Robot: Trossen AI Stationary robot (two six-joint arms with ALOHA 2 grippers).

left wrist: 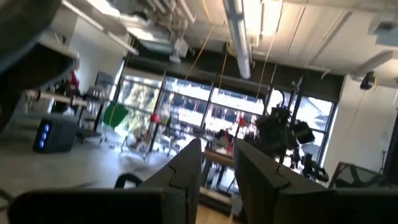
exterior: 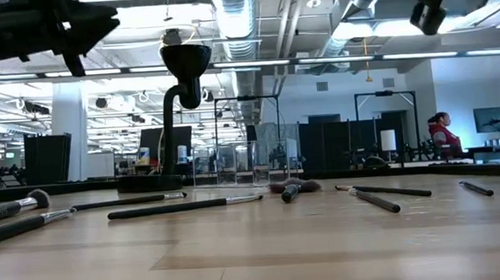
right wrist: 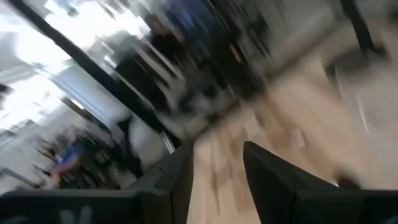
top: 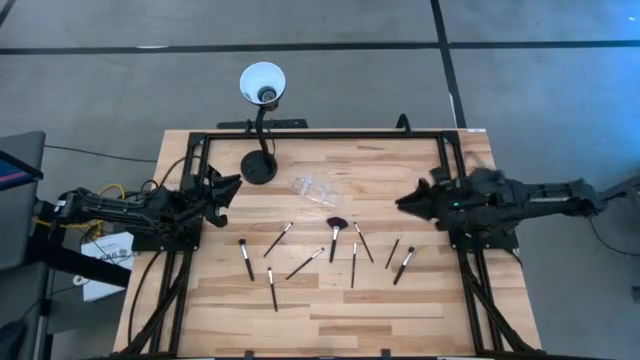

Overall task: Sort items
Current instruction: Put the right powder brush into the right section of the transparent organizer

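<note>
between both grippers, well apart, lie the brushes (top: 333, 250).

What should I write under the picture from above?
Makeup brushes lie scattered on the wooden table, both grippers raised at its sides.

Nine slim makeup brushes (top: 322, 252) w/ dark handles, silvery ferrules, lying flat & scattered mid tabletop (top: 400, 300), none stacked. Fan-head brush (top: 335, 232) sits at centre, head toward the far edge.
</note>
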